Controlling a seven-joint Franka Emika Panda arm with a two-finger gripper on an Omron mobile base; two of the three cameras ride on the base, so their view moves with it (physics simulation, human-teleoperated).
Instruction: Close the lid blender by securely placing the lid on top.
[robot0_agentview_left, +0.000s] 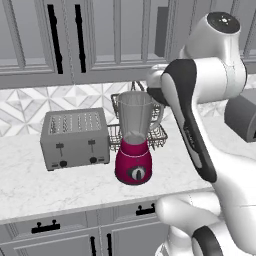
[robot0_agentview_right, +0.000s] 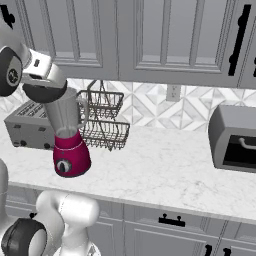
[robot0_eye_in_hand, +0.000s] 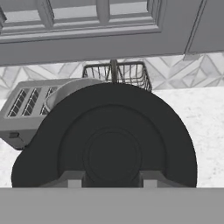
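Observation:
The blender (robot0_agentview_left: 133, 161) stands on the counter, with a magenta base, a dark dial and a clear tapered jar (robot0_agentview_left: 135, 114) that is open at the top. In the right base view the blender (robot0_agentview_right: 70, 150) sits at the left. My gripper (robot0_eye_in_hand: 111, 179) is shut on the lid (robot0_eye_in_hand: 109, 140), a flat black disc held by the round knob at its middle. The lid (robot0_agentview_right: 45, 93) hovers level at the height of the jar's rim, shifted off it toward my side. The jar's rim (robot0_eye_in_hand: 65, 89) peeks out behind the lid at the upper left. The lid's edge (robot0_agentview_left: 156, 95) shows beside my forearm.
A boxy grey toaster (robot0_agentview_left: 75, 137) stands left of the blender. Just behind the jar is a two-tier wire basket (robot0_agentview_right: 105, 120). A grey toaster oven (robot0_agentview_right: 235, 137) sits at the right end of the counter. Upper cabinets (robot0_agentview_right: 150, 40) hang close above.

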